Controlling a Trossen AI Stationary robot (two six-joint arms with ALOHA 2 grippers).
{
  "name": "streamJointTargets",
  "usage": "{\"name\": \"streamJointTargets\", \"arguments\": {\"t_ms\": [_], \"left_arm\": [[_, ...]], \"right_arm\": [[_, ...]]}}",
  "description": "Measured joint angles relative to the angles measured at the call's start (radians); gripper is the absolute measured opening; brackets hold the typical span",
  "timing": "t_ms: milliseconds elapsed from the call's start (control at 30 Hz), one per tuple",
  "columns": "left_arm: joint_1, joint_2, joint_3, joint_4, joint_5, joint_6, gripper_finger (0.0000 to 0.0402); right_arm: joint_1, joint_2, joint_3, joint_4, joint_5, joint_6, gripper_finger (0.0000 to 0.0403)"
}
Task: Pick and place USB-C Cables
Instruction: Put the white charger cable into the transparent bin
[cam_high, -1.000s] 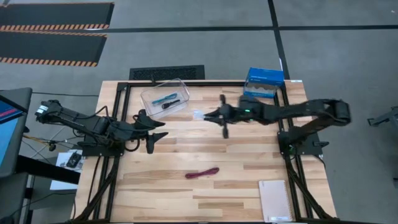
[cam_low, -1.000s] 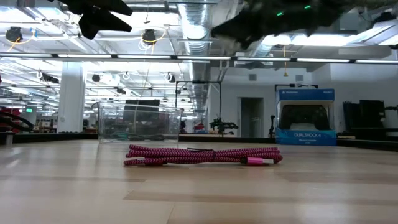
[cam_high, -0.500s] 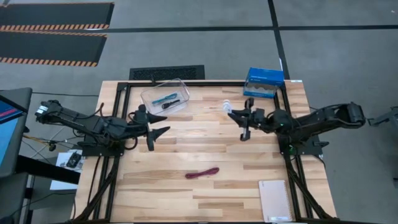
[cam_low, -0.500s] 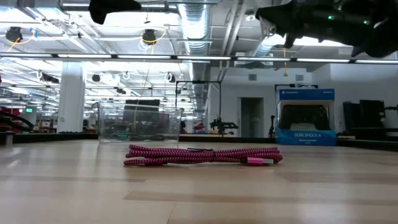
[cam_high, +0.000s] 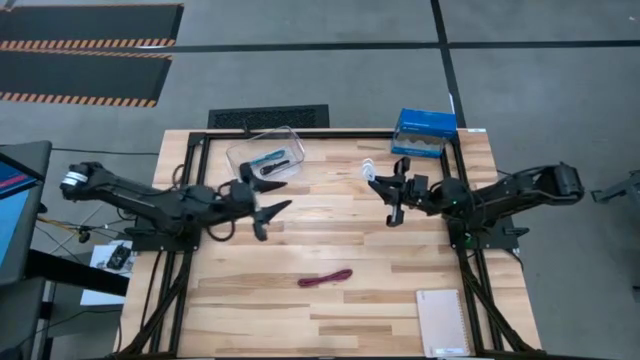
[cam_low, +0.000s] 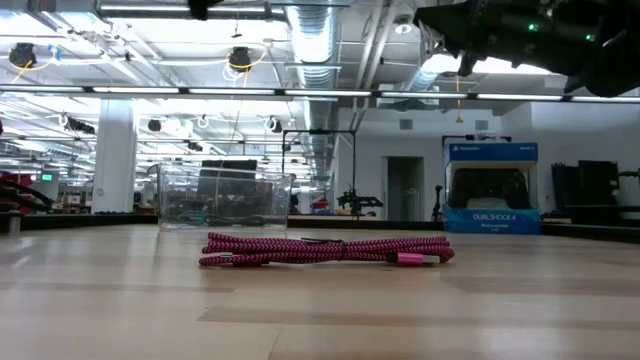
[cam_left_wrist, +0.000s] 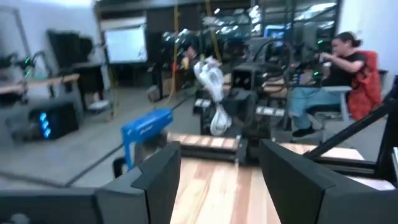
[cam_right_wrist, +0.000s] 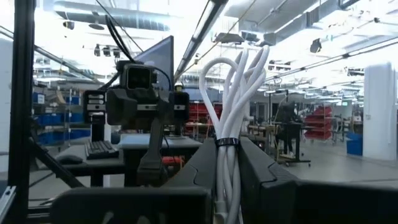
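White-grey bundled USB-C cable (cam_right_wrist: 231, 118) | aloft over bench (cam_high: 400, 290), pinched at its tie in right pincer (cam_high: 385, 190) | light, floppy: loops sag | left pincer (cam_high: 268, 196) spread, empty.

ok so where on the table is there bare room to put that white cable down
Bare wood lies between the clear bin and the blue box, and between the red cable and the notebook. The right gripper holds the white cable; mid-table is clear of the open left gripper.
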Motion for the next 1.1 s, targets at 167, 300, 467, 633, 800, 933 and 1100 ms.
{"name": "streamJointTargets", "arguments": {"t_ms": [167,300,467,633,800,933,1100], "left_arm": [[0.107,0.152,0.0,0.216,0.145,0.007,0.0205],[0.206,0.271,0.0,0.361,0.295,-0.063,0.0205],[0.323,0.415,0.007,0.563,0.468,-0.201,0.0205],[0.387,0.535,0.068,0.629,0.622,-0.286,0.0205],[0.393,0.61,0.123,0.625,0.668,-0.287,0.0205],[0.392,0.63,0.138,0.625,0.676,-0.288,0.0205],[0.392,0.629,0.139,0.627,0.676,-0.288,0.0205]], "right_arm": [[0.0,0.019,0.001,0.003,-0.005,0.017,0.0045],[0.0,0.018,0.001,0.003,-0.009,0.019,0.0046],[0.0,0.018,0.001,0.003,-0.01,0.019,0.0046],[0.0,0.018,0.001,0.004,-0.014,0.022,0.0046],[0.0,0.022,0.02,-0.003,-0.035,0.045,0.0046],[0.0,0.047,0.041,-0.005,-0.041,0.04,0.0047],[0.001,0.177,0.113,-0.003,-0.07,0.036,0.0047]]}}
